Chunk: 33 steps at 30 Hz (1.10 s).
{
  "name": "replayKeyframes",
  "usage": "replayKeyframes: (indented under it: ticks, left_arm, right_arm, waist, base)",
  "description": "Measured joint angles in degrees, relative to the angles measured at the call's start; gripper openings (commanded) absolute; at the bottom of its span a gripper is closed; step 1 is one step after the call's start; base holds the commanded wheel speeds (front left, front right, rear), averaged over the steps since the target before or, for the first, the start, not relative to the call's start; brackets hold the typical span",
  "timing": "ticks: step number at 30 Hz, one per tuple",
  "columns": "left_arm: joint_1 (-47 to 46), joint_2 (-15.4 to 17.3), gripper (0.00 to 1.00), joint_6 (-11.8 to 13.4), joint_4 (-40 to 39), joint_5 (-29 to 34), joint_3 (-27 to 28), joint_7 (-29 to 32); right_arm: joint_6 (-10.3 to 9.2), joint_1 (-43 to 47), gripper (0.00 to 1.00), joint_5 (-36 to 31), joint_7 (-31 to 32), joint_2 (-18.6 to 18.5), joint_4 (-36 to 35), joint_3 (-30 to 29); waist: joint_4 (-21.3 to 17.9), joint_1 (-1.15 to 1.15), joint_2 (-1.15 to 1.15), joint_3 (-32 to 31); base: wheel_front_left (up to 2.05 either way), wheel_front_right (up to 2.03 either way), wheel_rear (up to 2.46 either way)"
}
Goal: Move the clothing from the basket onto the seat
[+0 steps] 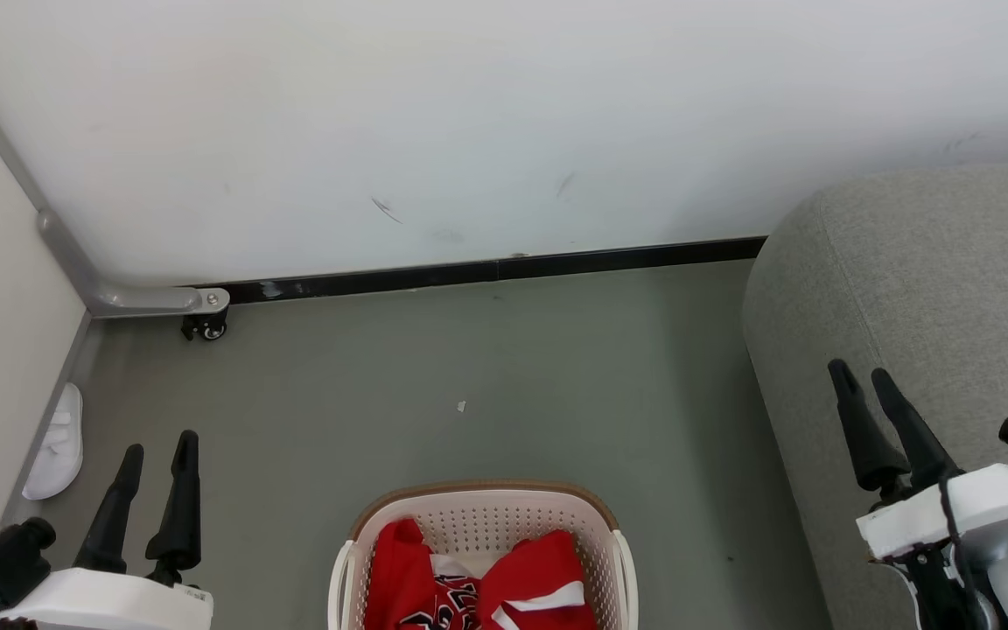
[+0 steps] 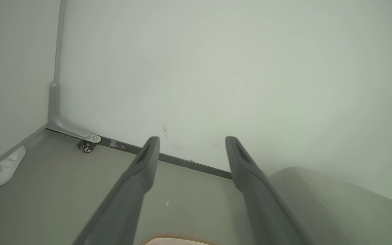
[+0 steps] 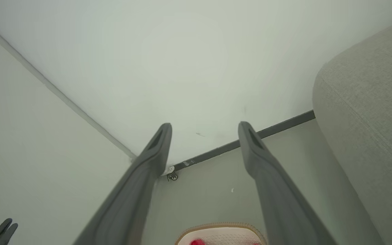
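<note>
Left gripper (image 1: 160, 444), at the lower left of the head view, has its two dark fingers spread apart with nothing between them. At the lower right, the right gripper (image 1: 858, 372) stands equally wide and empty, its fingers showing against the grey seat (image 1: 924, 280). Between the two, at bottom centre, the red clothing (image 1: 395, 569) lies inside the basket (image 1: 486, 488) on the floor (image 1: 469, 350); a white slipper (image 1: 58, 442) rests by the left wall.

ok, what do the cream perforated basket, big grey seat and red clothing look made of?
Cream-white perforated basket: likely moulded plastic, smooth, with regular holes; brown rim looks braided.
Large grey rounded seat: woven upholstery fabric, matte, grain visible.
Red white-trimmed clothing: thin soft fabric, probably synthetic, lying in folds.
</note>
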Motion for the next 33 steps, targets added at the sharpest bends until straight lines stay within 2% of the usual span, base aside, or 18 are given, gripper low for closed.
replayKeyframes:
  ticks: [11,25,33]
  left_arm:
    - [0.0,-0.07,1.0,0.85,-0.6,11.39,-0.65,-2.33]
    - [0.0,-0.98,1.0,0.92,-1.04,22.88,-0.92,-5.2]
    - [-0.02,-1.57,1.0,0.89,-1.02,23.97,-0.41,-5.21]
  right_arm:
    - [0.0,-0.01,1.0,-14.78,-2.25,-0.07,0.44,1.51]
    - [0.01,-0.16,1.0,-28.8,-5.02,1.81,0.43,1.68]
    - [0.01,-1.05,1.0,-29.73,-5.02,2.4,0.64,1.47]
  waist:
    - [-0.02,-0.03,0.0,0.36]
    - [-0.31,-0.03,0.0,0.49]
    - [-0.24,-0.04,0.0,0.44]
  base:
    - [0.0,0.0,0.0]
    - [0.0,0.0,0.0]
    - [0.0,0.0,0.0]
